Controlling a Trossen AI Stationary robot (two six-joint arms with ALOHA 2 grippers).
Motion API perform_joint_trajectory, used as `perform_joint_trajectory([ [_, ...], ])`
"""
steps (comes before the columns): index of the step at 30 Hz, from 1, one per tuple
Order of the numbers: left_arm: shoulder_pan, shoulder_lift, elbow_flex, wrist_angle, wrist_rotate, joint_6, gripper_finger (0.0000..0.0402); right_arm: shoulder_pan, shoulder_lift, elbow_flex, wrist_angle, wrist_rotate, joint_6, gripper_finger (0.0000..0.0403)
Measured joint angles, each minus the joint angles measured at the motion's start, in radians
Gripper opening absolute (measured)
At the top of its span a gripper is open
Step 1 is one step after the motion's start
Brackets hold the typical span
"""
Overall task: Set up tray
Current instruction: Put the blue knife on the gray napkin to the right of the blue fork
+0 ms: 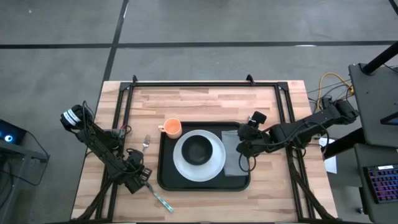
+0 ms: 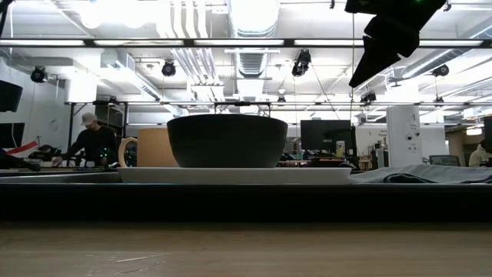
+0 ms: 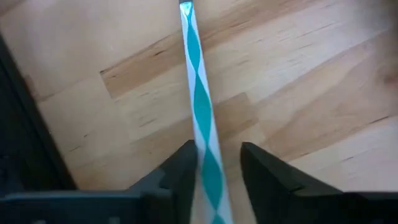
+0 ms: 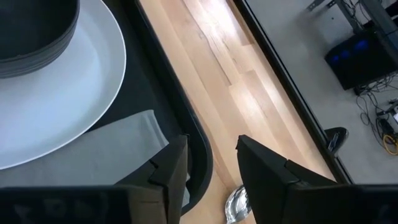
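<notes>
The black tray lies mid-table. In it a white plate carries a black bowl, and a grey napkin lies flat along its right side. An orange cup stands at the tray's far left corner. A fork lies on the wood left of the tray. A utensil with a teal-and-white striped handle lies on the wood near the front edge. My left gripper points down over it, open, one finger on either side. My right gripper hangs open over the tray's right rim. My left gripper stands astride the striped handle from above, its fingers across it. The handle lies flat on the table close against one finger, with a gap to the other. Whether that finger touches it, I cannot tell.
Something small and shiny shows low between my right fingers, beside the tray's rim; what it is I cannot tell. Black frame rails run along the table's left, right and far sides. Bare wood lies beyond the tray.
</notes>
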Motion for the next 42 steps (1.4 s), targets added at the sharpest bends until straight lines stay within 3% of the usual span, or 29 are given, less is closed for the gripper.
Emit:
perform_joint_trajectory([
  [5, 0.000, 0.000, 0.001, 0.006, 0.000, -0.015, 0.0025, 0.000, 0.000, 0.000, 0.001, -0.005, 0.000, 0.0121],
  [13, 0.000, 0.002, 0.014, -0.016, -0.003, -0.061, 0.0028, 0.001, 0.000, 0.000, 0.001, -0.008, 0.000, 0.0112],
  [18, 0.000, 0.004, 0.066, -0.074, -0.075, -0.067, 0.0026, 0.001, 0.000, 0.000, 0.000, -0.008, -0.001, 0.0113],
  [24, 0.000, 0.005, 0.190, -0.251, -0.226, -0.057, 0.0026, 0.001, 0.000, 0.000, 0.017, -0.009, -0.003, 0.0123],
  [32, 0.002, 0.005, 0.391, -0.497, -0.474, 0.006, 0.0026, 0.011, -0.003, 0.000, 0.181, -0.011, -0.095, 0.0159],
  [42, 0.077, 0.006, 0.465, -0.533, -0.940, 0.114, 0.0026, 0.029, -0.033, 0.027, 0.419, -0.034, -0.190, 0.0198],
])
